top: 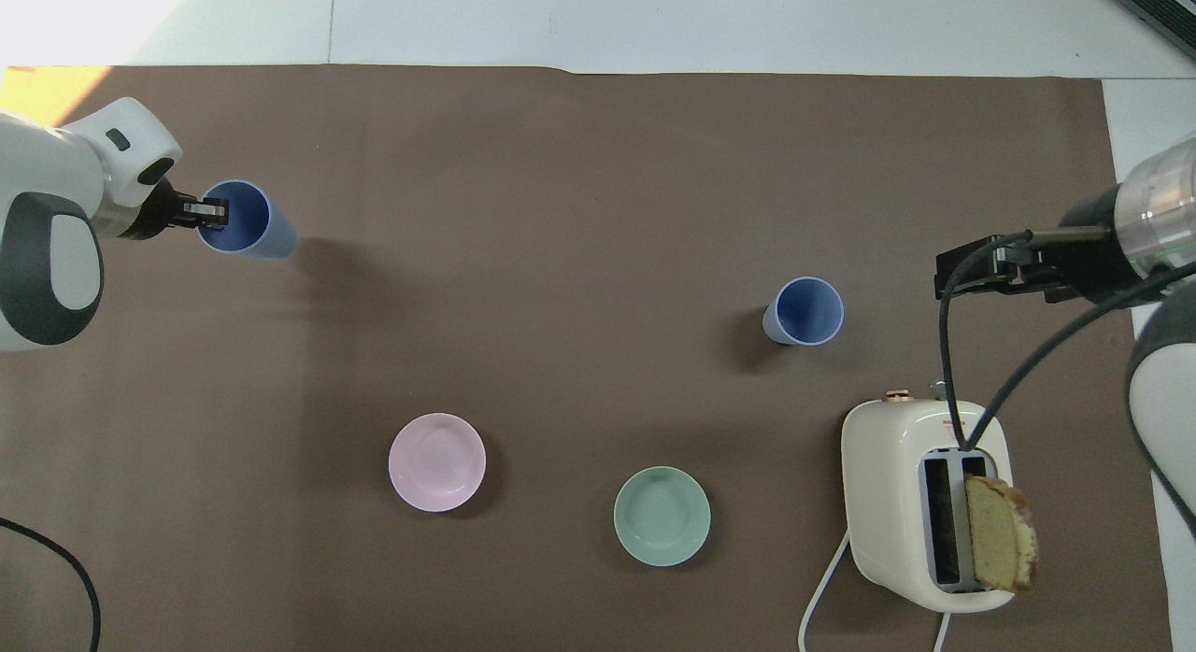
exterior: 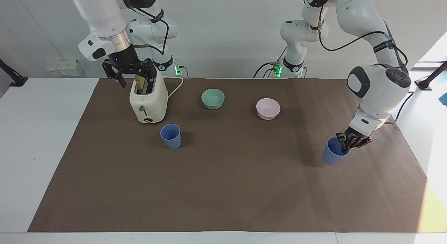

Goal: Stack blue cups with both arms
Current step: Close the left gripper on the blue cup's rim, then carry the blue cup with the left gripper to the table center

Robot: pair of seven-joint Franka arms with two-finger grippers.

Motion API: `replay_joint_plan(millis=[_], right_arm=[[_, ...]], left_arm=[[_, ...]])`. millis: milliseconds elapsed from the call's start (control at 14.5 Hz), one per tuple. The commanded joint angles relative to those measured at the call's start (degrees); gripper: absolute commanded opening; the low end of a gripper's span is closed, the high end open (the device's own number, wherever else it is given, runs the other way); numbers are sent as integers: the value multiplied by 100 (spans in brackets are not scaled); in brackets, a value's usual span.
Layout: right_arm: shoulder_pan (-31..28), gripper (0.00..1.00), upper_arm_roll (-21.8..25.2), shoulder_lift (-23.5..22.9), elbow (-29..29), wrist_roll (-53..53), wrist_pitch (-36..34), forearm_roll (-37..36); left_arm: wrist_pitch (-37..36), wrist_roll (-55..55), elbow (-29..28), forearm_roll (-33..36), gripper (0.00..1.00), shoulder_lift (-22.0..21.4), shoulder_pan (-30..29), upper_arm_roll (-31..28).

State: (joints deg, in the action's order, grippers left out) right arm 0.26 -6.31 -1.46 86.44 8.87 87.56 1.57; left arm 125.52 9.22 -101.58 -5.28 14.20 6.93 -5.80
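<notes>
One blue cup point(exterior: 333, 153) point(top: 250, 224) hangs tilted just above the brown mat at the left arm's end of the table. My left gripper point(exterior: 345, 146) point(top: 211, 210) is shut on its rim, one finger inside the cup. The other blue cup point(exterior: 170, 135) point(top: 805, 311) stands upright on the mat, a little farther from the robots than the toaster. My right gripper point(exterior: 134, 76) point(top: 990, 269) waits open and empty in the air by the toaster's top.
A cream toaster point(exterior: 148, 100) point(top: 897, 503) with a bread slice point(top: 1000, 540) in one slot stands at the right arm's end, its cord trailing toward the robots. A mint-green bowl point(exterior: 213, 98) point(top: 662, 517) and a pink bowl point(exterior: 268, 108) point(top: 436, 461) sit near the robots.
</notes>
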Motion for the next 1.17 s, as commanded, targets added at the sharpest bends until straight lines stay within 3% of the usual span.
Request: replay_joint_plan(millis=[0, 413, 620, 1101], right_arm=[[-78, 100, -20, 146, 189, -123, 112, 10], [-78, 100, -20, 146, 189, -114, 112, 10], [-78, 100, -20, 146, 189, -114, 121, 10], [-78, 100, -20, 146, 189, -123, 121, 10]], left_arm=[[-309, -200, -108, 0, 0, -278, 386, -61], [-151, -1825, -538, 0, 0, -366, 1529, -61], [427, -2808, -766, 0, 0, -287, 2205, -53], [963, -4207, -767, 79, 0, -50, 3296, -53]])
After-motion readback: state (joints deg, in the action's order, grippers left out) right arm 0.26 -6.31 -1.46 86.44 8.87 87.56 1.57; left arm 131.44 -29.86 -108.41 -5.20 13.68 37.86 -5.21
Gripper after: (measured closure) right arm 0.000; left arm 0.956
